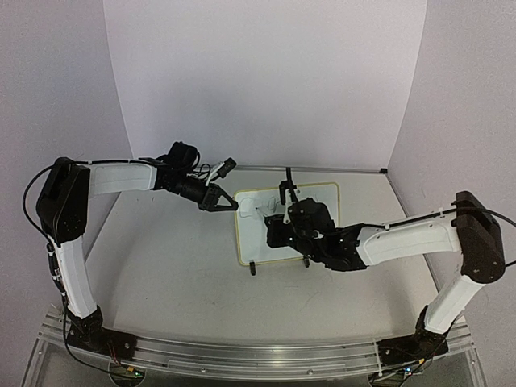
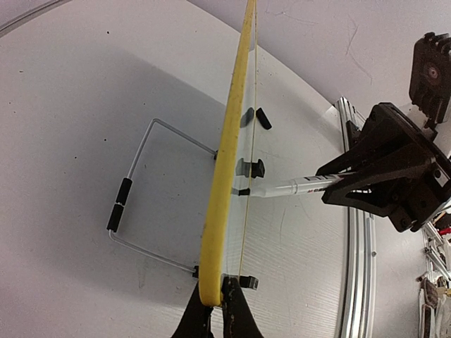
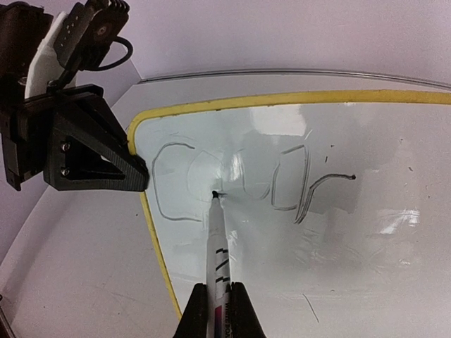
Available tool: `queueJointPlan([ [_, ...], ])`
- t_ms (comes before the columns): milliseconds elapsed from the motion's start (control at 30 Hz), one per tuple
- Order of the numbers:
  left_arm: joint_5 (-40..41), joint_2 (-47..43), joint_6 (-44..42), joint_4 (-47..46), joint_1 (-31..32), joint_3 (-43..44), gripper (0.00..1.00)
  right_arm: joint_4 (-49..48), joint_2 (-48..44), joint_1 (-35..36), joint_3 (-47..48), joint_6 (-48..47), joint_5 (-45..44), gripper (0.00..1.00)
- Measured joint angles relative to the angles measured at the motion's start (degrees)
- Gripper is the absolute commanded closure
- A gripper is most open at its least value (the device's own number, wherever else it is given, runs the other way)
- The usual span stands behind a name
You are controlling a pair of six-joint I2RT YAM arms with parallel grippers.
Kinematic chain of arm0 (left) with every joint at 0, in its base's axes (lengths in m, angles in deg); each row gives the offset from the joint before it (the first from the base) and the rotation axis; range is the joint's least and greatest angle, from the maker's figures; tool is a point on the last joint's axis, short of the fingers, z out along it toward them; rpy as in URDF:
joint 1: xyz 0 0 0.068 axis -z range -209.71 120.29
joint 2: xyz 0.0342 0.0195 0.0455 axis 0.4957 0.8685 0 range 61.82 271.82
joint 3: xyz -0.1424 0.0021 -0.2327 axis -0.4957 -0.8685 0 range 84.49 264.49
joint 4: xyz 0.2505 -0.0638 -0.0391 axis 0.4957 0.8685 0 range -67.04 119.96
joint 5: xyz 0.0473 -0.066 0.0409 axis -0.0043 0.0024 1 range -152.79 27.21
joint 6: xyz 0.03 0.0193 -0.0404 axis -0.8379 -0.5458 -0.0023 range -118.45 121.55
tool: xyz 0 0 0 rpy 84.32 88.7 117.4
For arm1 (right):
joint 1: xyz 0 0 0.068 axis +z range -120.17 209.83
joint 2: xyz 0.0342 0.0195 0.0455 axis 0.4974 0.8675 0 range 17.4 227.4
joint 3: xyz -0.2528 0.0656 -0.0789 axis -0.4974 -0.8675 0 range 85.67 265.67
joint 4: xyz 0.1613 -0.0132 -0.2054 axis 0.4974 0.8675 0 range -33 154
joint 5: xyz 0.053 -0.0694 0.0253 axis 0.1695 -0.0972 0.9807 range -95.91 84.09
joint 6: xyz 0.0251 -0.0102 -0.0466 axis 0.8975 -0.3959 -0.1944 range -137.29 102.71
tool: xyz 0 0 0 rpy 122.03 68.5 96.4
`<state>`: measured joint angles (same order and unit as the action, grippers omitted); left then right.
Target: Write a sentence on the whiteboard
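Right end effector (image 3: 218,301) gripping marker (image 3: 217,243), tip on whiteboard (image 3: 338,257), sentence (image 3: 243,184) partly written

In the overhead view we find the small, glossy white rectangular whiteboard (image 1: 322,201) just right of centre on the pale flat table (image 1: 161,266). The black two-finger left gripper (image 1: 230,201) clamps its upper-left rim. The black right gripper (image 3: 218,296), bottom centre of its wrist frame, holds a white-barrelled marker (image 3: 217,239), whose tip touches the board among the thin dark handwritten script (image 3: 282,183). A bent wire stand (image 2: 141,141) sits behind the board.

Pale table (image 1: 161,266), white backdrop (image 1: 266,81), seemingly metal rail (image 1: 242,355)
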<state>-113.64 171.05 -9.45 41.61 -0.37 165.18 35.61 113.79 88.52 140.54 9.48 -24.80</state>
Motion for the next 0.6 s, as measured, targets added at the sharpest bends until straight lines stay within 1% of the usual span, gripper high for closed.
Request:
queueJointPlan([
  [300,0.0,0.0,0.1,0.0,0.0,0.0,1.0,0.0,0.0,0.3,0.2,0.2,-2.7,1.0],
  [600,0.0,0.0,0.0,0.0,0.0,0.0,1.0,0.1,0.5,0.2,2.6,-0.7,-4.2,1.0],
])
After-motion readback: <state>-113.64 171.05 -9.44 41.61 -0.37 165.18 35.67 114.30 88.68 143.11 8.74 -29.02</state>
